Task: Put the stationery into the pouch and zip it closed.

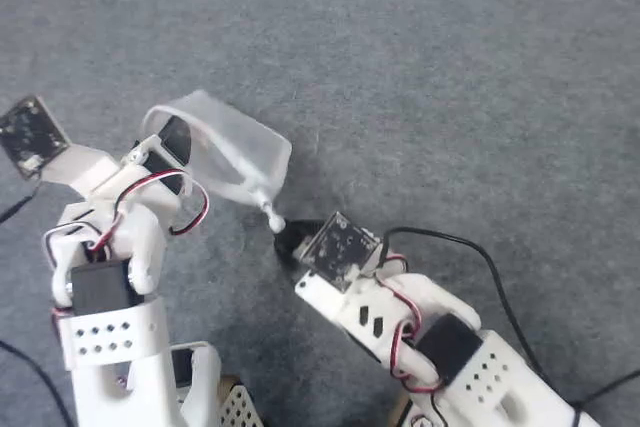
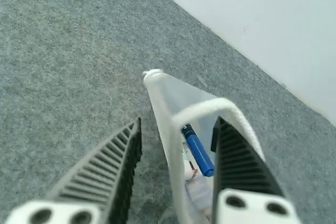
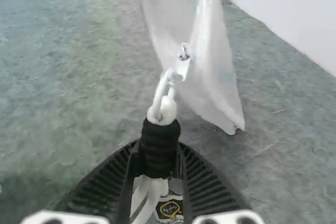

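A translucent white pouch (image 1: 235,147) stands raised off the grey carpet at my left gripper (image 1: 165,147). In the left wrist view the pouch (image 2: 168,108) sits between the jaws of my left gripper (image 2: 177,125). The jaws stand apart, and the pouch rests against one finger (image 2: 236,161), with carpet showing beside the other. Inside the pouch lies a blue pen (image 2: 198,150) with other small items under it. My right gripper (image 1: 290,239) (image 3: 157,148) is shut on the black-wrapped zipper pull cord (image 3: 156,145). The cord runs to the slider (image 3: 182,66) on the pouch (image 3: 205,61).
Grey carpet (image 1: 450,97) covers the table on all sides, with a pale wall along the far edge. Both arm bases and their cables stand at the near edge.
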